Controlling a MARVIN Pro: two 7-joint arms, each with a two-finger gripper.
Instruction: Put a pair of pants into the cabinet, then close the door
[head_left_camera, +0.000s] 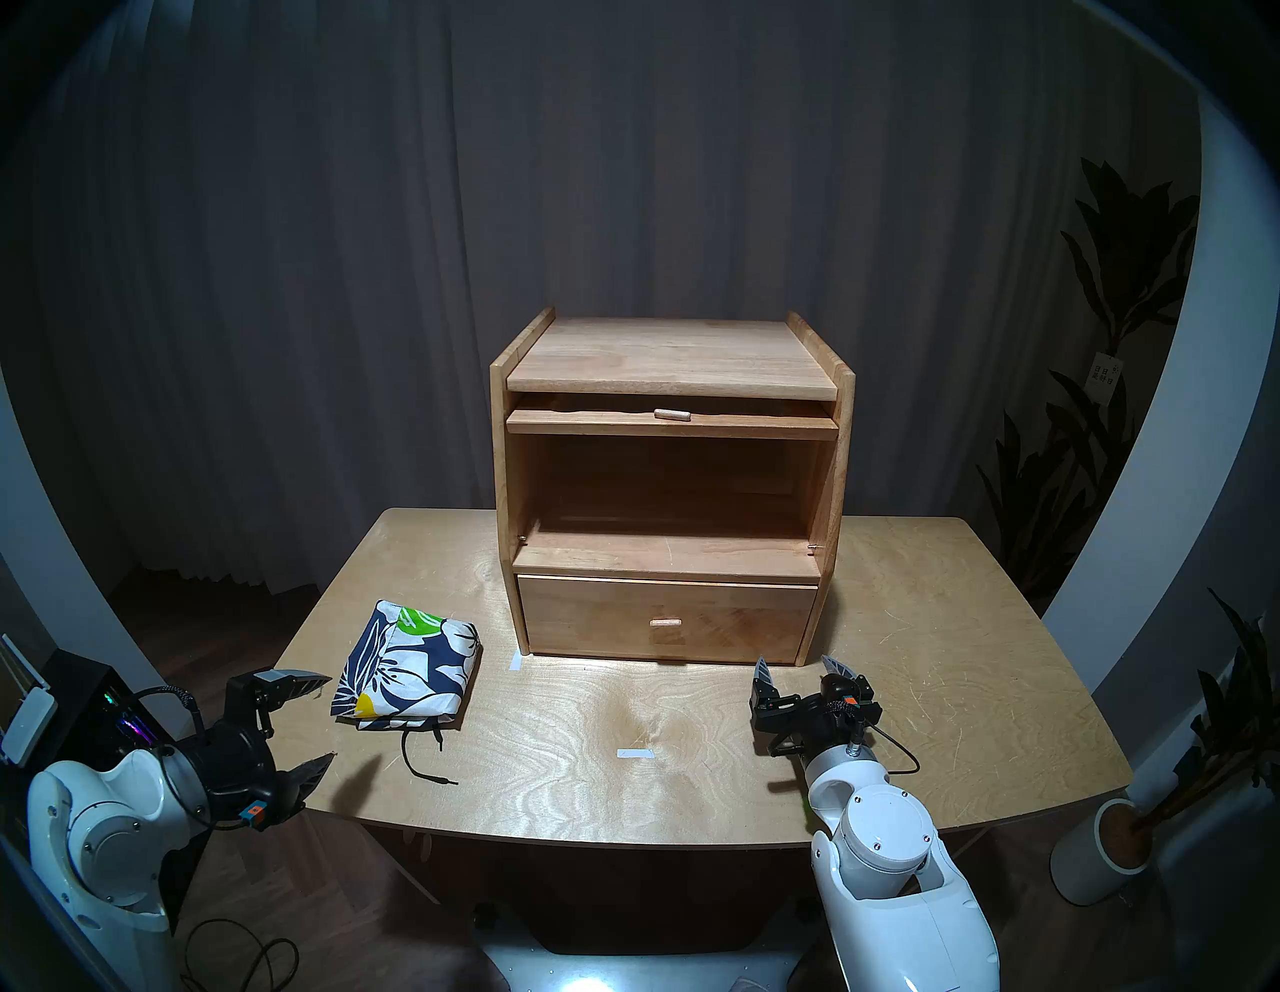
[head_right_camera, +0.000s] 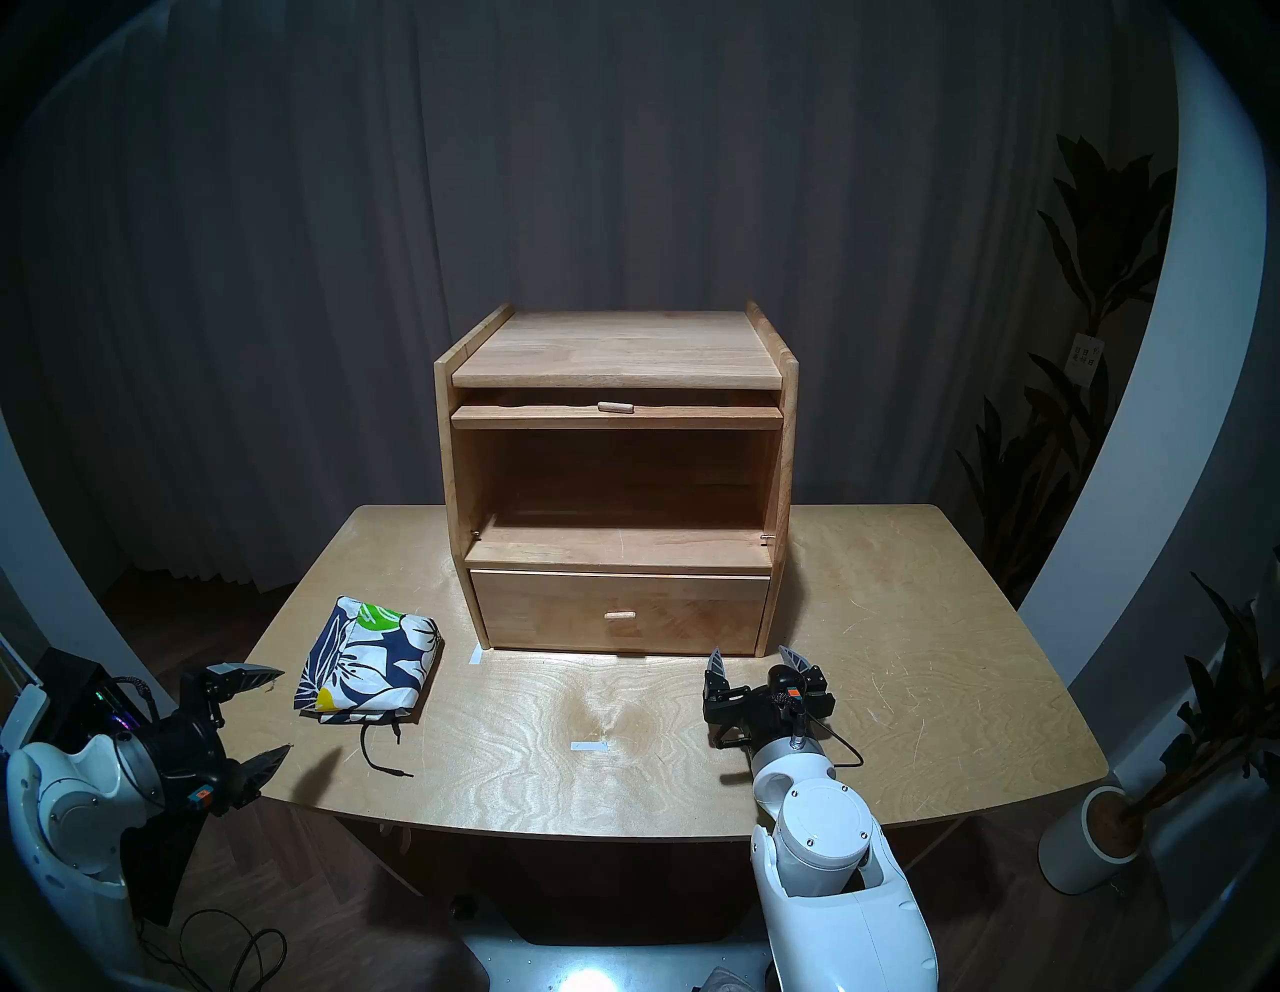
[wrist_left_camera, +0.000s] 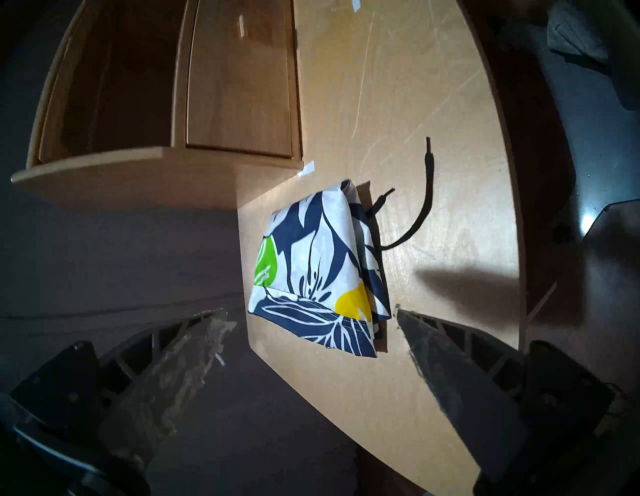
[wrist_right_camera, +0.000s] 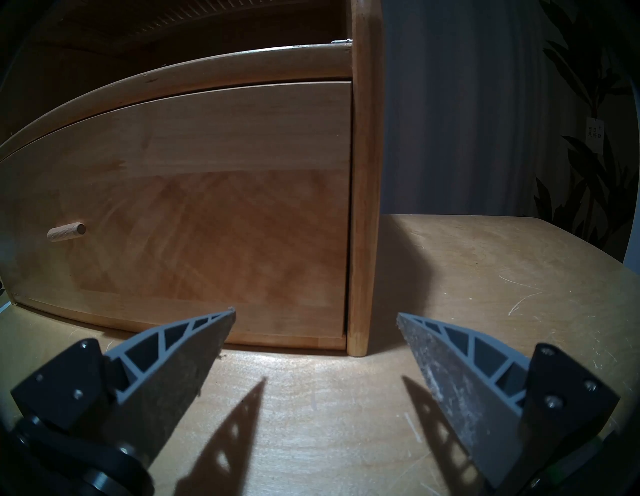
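**Pants on the table, both claws released**

Your left gripper (head_left_camera: 325, 713) hangs spread wide at the table's (head_left_camera: 692, 776) left edge, just left of the pair of pants (head_left_camera: 409, 666), not touching them. The pants lie folded left of the cabinet (head_left_camera: 668, 485), apart from it. The door (head_left_camera: 670, 421) is tucked up under the cabinet's top. Right of the pants, your right gripper (head_left_camera: 803, 668) sits spread, empty, near the cabinet's lower right corner.

One cabinet (head_left_camera: 670, 485), one pair of pants (head_left_camera: 409, 666), two tape marks (head_left_camera: 635, 754), one table (head_left_camera: 935, 665).
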